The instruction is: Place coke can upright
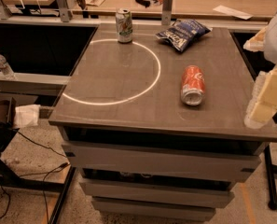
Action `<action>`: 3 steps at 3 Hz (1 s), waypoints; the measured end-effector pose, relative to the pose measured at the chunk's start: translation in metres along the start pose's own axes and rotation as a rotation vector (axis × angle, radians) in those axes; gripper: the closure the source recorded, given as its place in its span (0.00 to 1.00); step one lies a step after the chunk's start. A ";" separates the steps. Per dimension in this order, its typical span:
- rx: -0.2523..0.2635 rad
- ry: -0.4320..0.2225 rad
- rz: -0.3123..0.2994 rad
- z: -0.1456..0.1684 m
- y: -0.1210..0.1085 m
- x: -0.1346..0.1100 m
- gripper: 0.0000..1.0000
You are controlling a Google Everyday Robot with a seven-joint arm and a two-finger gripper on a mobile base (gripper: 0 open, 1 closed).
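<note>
The red coke can [192, 84] lies on its side on the dark table top [128, 111], right of the middle, with its silver end toward the front edge. My gripper [264, 99] hangs at the right edge of the view, beside the table's right side and to the right of the can, not touching it. Nothing is held in it that I can see.
A green-and-white soda can [124, 25] stands upright at the back of the table. A blue chip bag [182, 33] lies at the back right. A bright light ring [112, 71] falls on the left half of the top. A plastic bottle [3, 65] stands on the ledge at left.
</note>
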State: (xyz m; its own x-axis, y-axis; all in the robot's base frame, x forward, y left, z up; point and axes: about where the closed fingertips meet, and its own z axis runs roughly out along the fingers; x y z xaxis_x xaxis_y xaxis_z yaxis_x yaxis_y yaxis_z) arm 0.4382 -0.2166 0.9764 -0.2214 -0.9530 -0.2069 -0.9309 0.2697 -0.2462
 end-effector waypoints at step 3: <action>-0.033 0.129 0.120 0.033 -0.033 -0.012 0.00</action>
State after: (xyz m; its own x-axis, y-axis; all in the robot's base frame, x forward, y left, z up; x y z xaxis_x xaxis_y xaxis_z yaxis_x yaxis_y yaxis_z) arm 0.4817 -0.2093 0.9555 -0.3646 -0.9248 -0.1086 -0.9044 0.3795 -0.1951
